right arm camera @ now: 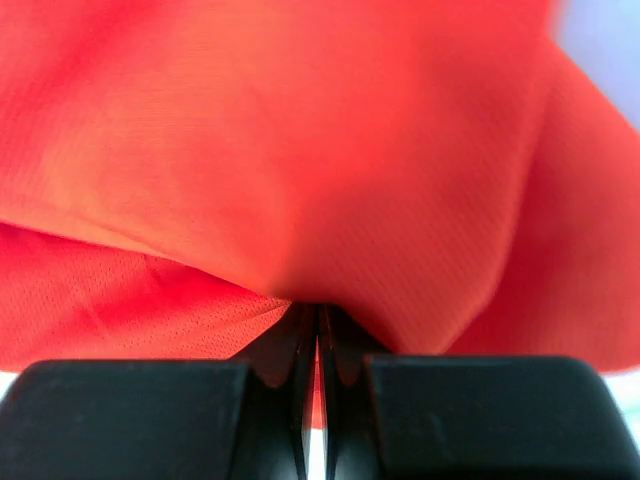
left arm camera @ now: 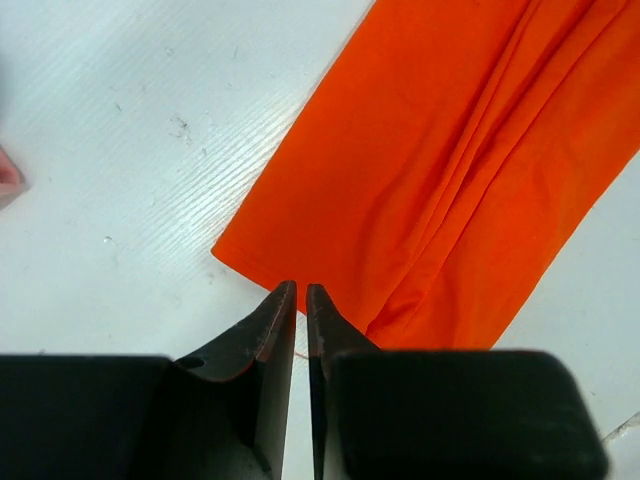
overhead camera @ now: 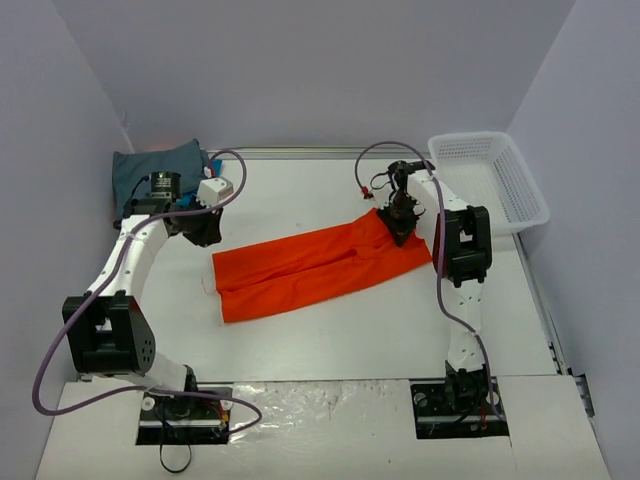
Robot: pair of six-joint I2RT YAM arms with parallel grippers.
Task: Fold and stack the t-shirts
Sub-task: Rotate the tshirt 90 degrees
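The bright orange t-shirt [overhead camera: 320, 265] lies as a long folded strip slanting across the middle of the table. My right gripper [overhead camera: 401, 222] is shut on its far right end; in the right wrist view the orange cloth [right arm camera: 300, 150] fills the picture and is pinched between the jaws [right arm camera: 317, 312]. My left gripper [overhead camera: 206, 233] sits just beyond the strip's left end, shut and empty. In the left wrist view its tips [left arm camera: 301, 292] meet right by the corner of the orange shirt [left arm camera: 450, 170]. A folded dark grey-teal shirt [overhead camera: 155, 168] lies at the back left, with a bit of blue [overhead camera: 214, 163] beside it.
The white mesh basket [overhead camera: 520, 205] stands at the back right, close behind my right arm. A pale pink edge [left arm camera: 6, 180] shows at the left border of the left wrist view. Grey walls close in the table on both sides and at the back.
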